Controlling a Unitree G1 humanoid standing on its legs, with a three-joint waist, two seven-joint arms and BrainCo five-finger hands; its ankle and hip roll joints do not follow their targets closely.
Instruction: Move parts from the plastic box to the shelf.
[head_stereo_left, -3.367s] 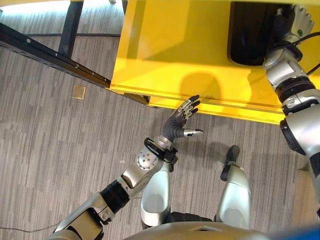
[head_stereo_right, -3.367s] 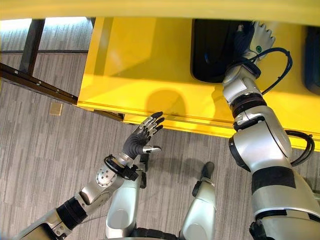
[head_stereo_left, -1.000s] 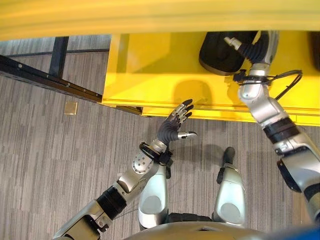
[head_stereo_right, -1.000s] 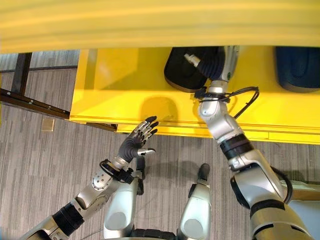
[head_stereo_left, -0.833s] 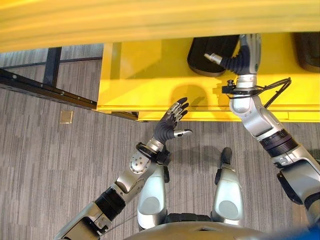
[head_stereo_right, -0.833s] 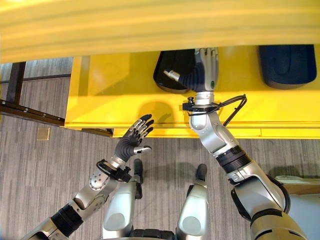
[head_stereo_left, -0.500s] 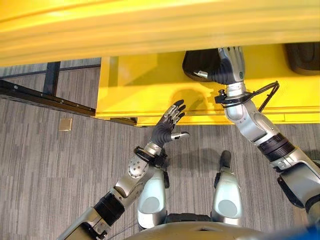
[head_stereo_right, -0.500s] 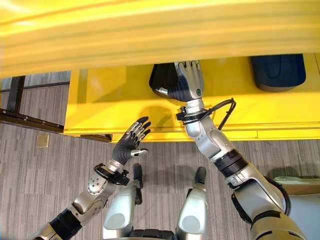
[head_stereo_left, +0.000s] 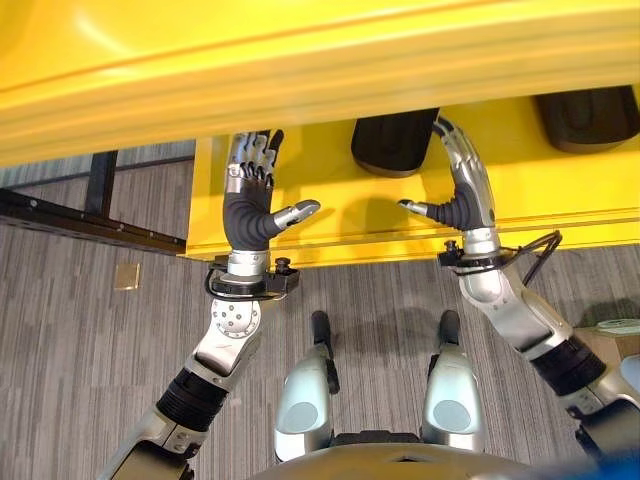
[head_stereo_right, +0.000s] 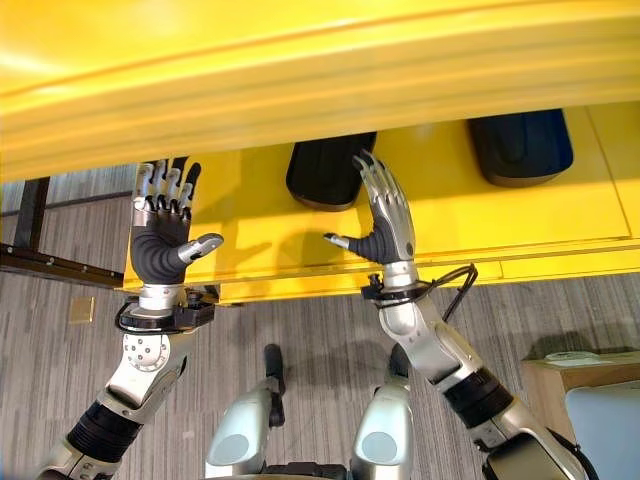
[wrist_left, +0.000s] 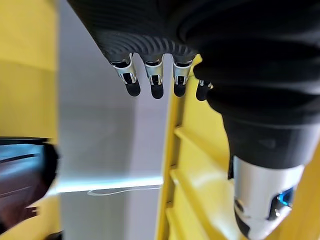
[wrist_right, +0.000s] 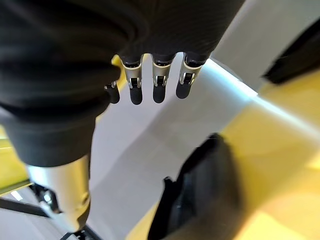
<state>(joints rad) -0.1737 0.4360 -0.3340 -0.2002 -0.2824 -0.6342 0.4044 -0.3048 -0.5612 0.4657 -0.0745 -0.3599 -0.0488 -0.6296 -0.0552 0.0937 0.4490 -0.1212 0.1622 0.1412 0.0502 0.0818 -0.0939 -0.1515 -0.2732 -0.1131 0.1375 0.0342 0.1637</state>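
Observation:
Two black moulded parts lie on the lower board of the yellow shelf (head_stereo_left: 330, 225): one (head_stereo_left: 395, 143) in the middle, one (head_stereo_left: 587, 117) at the right. Both hands are raised in front of the shelf's front edge with straight fingers and hold nothing. My left hand (head_stereo_left: 250, 205) is up at the shelf's left end. My right hand (head_stereo_left: 465, 195) stands just below and right of the middle part, apart from it. In the right wrist view that black part (wrist_right: 200, 200) lies past the straight fingers (wrist_right: 157, 82). The left wrist view has its fingers (wrist_left: 155, 82) straight too.
An upper yellow shelf board (head_stereo_left: 320, 70) overhangs the top of the view. A black metal frame (head_stereo_left: 90, 215) runs along the grey carpet at the left, with a small tan square (head_stereo_left: 126, 276) near it. A wooden stand with a pale container (head_stereo_right: 600, 395) sits at the lower right.
The view has shifted. My right hand has let go of the middle black part and drawn back off the shelf. My left hand has risen to the shelf edge.

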